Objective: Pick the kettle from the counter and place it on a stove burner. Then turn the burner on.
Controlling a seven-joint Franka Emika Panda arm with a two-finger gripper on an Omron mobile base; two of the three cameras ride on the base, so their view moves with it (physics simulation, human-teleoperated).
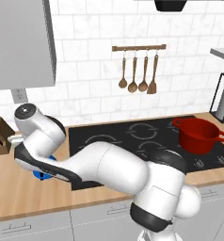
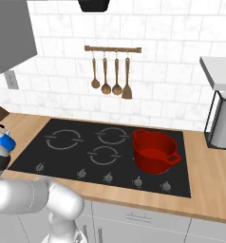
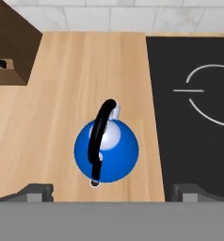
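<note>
The small blue kettle [image 3: 107,150] with its silver lid and black arched handle stands upright on the wood counter [image 3: 62,94], just left of the black cooktop. My gripper [image 3: 114,192] hangs above it, open, with its fingertips [image 3: 38,190] spread wider than the kettle's body and touching nothing. In the left base view a sliver of the kettle [image 1: 40,175] peeks out under my forearm; in the right base view the kettle [image 2: 4,141] sits at the far left. The largest ring burner [image 2: 63,139] lies at the cooktop's left end, and part of the burner [image 3: 212,94] shows to the kettle's right.
A red two-handled pot [image 2: 155,149] occupies the cooktop's right side. Knobs [image 2: 108,177] line the cooktop's front edge. A dark knife block [image 3: 10,52] stands on the counter left of and behind the kettle. Wooden utensils [image 1: 138,70] hang on the tiled wall.
</note>
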